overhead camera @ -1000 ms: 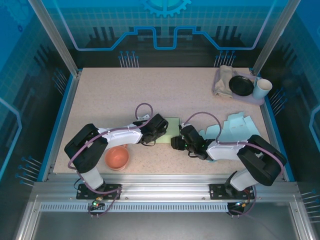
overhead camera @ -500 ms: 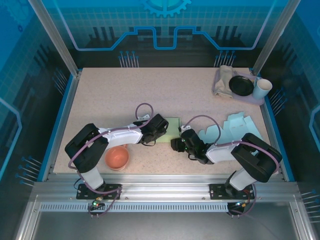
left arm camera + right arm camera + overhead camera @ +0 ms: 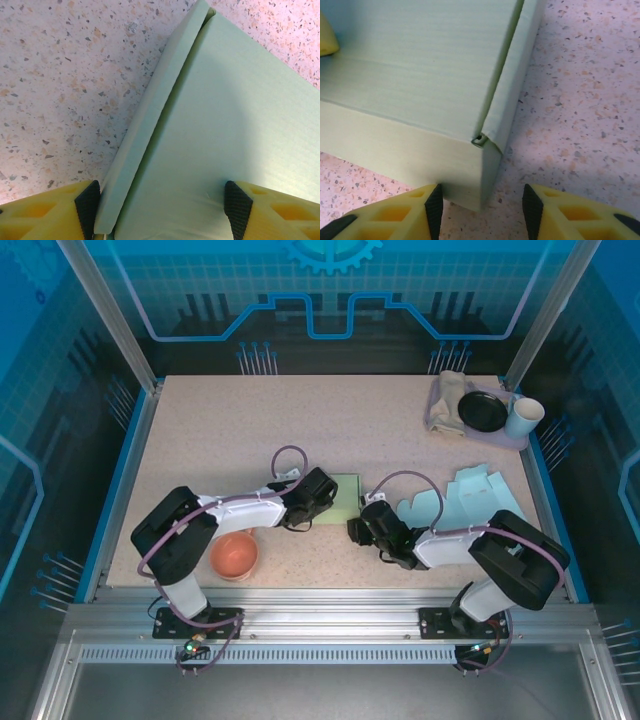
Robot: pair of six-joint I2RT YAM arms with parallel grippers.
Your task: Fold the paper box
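Note:
A pale green paper box (image 3: 345, 498), folded up with its lid down, lies between my two grippers. My left gripper (image 3: 322, 496) is at its left end and stands open. In the left wrist view one pad (image 3: 87, 207) sits outside the side flap and the other rests on the lid of the box (image 3: 215, 115), around the left gripper (image 3: 162, 207). My right gripper (image 3: 357, 530) is open at the near right corner. In the right wrist view that corner of the box (image 3: 420, 60) sits between the fingers of the right gripper (image 3: 482, 207), with the left pad (image 3: 434, 210) against the front wall.
A flat light-blue box blank (image 3: 470, 502) lies behind my right arm. An orange bowl (image 3: 235, 554) sits near the left arm's base. At the back right, a tray (image 3: 520, 440) holds a cloth, a black dish (image 3: 483, 411) and a light-blue cup (image 3: 523, 417).
My right gripper has shifted slightly at the box's near corner and its fingers have narrowed a little. The left gripper and the box have stayed put.

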